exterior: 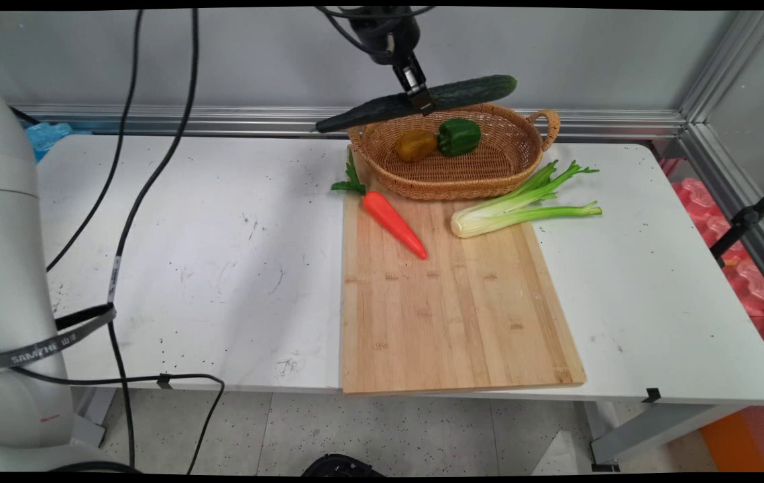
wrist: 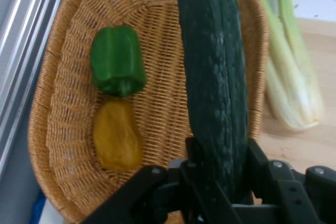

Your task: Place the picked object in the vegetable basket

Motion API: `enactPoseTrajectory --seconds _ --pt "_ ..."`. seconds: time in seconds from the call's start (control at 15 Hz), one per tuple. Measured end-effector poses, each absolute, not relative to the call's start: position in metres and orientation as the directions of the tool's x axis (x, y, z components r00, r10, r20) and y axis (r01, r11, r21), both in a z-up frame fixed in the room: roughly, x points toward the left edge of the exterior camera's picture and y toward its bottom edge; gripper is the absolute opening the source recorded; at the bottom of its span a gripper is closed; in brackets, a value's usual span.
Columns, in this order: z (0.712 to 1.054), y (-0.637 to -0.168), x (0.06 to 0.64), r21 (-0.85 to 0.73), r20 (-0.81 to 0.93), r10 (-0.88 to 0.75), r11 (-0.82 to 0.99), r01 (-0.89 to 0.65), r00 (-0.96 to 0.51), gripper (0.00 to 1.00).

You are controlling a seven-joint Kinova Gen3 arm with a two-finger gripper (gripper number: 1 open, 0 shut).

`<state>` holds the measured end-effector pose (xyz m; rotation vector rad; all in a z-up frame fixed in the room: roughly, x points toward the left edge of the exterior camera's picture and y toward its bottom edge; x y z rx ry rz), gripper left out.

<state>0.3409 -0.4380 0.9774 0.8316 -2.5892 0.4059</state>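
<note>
Bamboo cutting board [exterior: 452,308] lies nearest the camera, reaching the table's [exterior: 187,268] near edge; on its far end rest an orange carrot [exterior: 394,223] and a celery stalk [exterior: 522,208], well apart. Behind them stands a wicker basket [exterior: 522,151] holding a green bell pepper [exterior: 459,136] and a yellow pepper [exterior: 415,145], touching or nearly so. Above the basket's far rim, the gripper [exterior: 420,97] is clamped on a dark cucumber [exterior: 469,92] around its middle. The cucumber hangs nearly level, its long axis running along the basket's length, one end overhanging past the left rim. Seen from the hand camera, the cucumber [wrist: 212,77] sits between both fingers [wrist: 195,153], the basket [wrist: 63,129] directly below.
</note>
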Motion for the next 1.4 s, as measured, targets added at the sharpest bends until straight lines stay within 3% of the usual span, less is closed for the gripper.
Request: enactPoseTrajectory --seconds 1.4 --pt "0.862 -0.539 0.279 -0.133 0.294 -0.527 0.803 -0.580 -0.797 0.00"
